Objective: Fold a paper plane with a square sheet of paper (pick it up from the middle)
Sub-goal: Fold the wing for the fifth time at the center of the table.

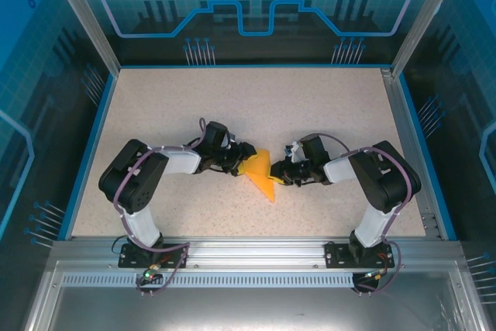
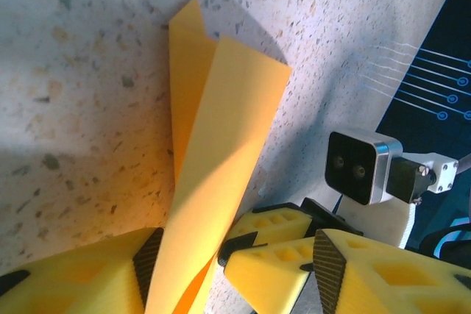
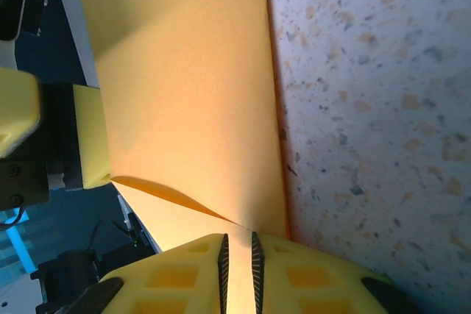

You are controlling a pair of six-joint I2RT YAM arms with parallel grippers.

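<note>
Orange-yellow sheet of paper [image 1: 262, 174], folded to a point, sits at the worktop [image 1: 232, 106] centre, at the slightly open jaws of the right end effector [image 1: 280, 174] reaching from the worktop's right, with the left end effector [image 1: 242, 163] jaws apart around its other edge.

The folded paper [image 2: 213, 152] looks thin, smooth and matt. The table [image 1: 232, 106] under it has a dull, speckled, stone-like finish. The left pincer [image 1: 242, 162] and the right pincer [image 1: 280, 172] are matt yellow plastic with black ribbed pads [image 2: 149, 259], and the front rail [image 1: 248, 257] is brushed metal
</note>
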